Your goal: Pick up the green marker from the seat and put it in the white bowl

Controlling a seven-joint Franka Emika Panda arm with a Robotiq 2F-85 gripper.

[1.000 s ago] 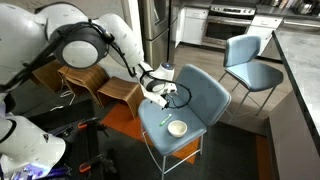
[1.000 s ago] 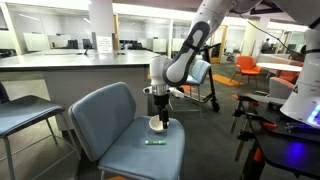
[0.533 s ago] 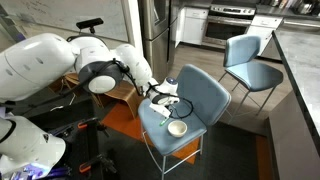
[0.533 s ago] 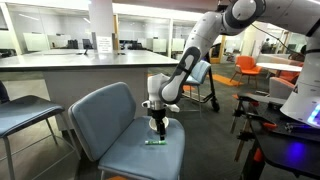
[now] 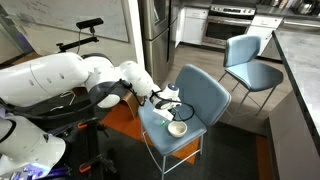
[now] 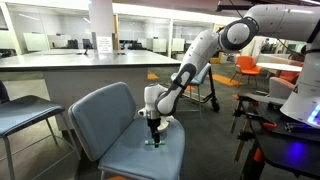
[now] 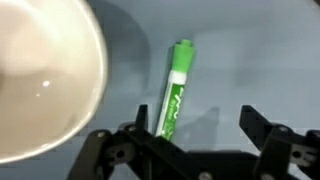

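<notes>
The green marker [image 7: 174, 90] lies flat on the blue-grey seat [image 7: 255, 55], just right of the white bowl [image 7: 40, 80] in the wrist view. My gripper [image 7: 197, 132] is open and empty, low over the seat, and the marker's near end lies close inside its left finger. In an exterior view the gripper [image 6: 152, 127] hangs just above the marker [image 6: 153, 142], with the bowl [image 6: 163, 124] partly behind it on the seat [image 6: 110, 115]. In an exterior view the gripper [image 5: 164, 108] is beside the bowl [image 5: 177, 128] on the seat [image 5: 203, 95]; the marker is visible there.
A second blue-grey chair [image 5: 247, 60] stands behind. Brown wooden stools [image 5: 110, 92] sit beside the seat under my arm. Another chair [image 6: 20, 115] and a long counter [image 6: 70, 62] are at one side, and a black stand [image 6: 270, 140] at the other.
My arm has come down to just over the marker. The marker and the bowl have not moved.
</notes>
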